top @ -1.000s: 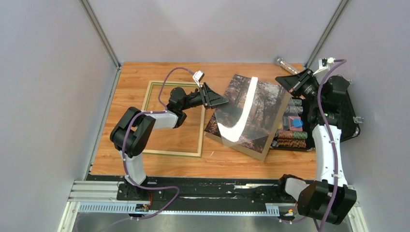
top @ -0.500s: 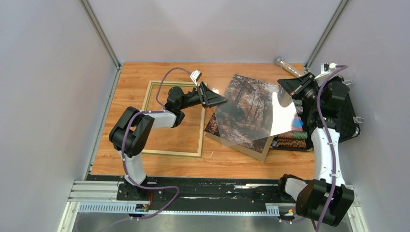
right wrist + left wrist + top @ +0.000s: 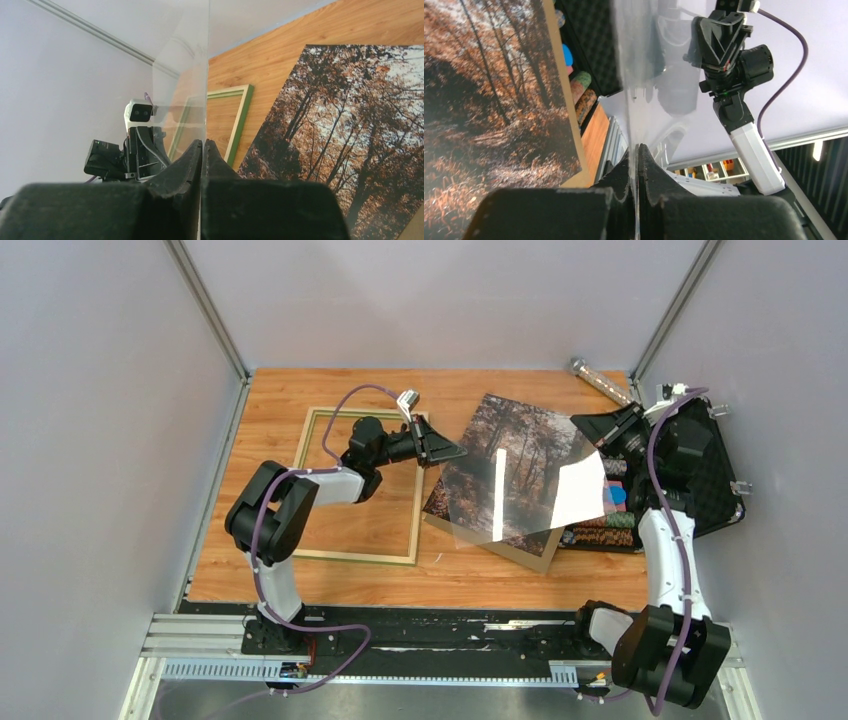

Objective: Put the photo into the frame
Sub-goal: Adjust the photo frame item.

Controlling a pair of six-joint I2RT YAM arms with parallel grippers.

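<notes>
The thin-railed green rectangular frame [image 3: 350,557] lies flat on the left of the wooden desk [image 3: 270,400]; just right of it, the autumn-forest photo [image 3: 495,420] lies face up on a plain brown board [image 3: 540,552]; above the photo hangs a clear pane [image 3: 575,490], its left edge pinched in the closed left hand [image 3: 455,452], its right edge in the closed right hand [image 3: 585,426]; a black case [image 3: 715,490] sits at the right.

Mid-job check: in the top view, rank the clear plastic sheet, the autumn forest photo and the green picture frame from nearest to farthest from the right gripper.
1. The clear plastic sheet: pinched at its right edge by the right gripper.
2. The autumn forest photo: just left of the gripper, lying below the sheet.
3. The green picture frame: farthest, flat at the left.
</notes>
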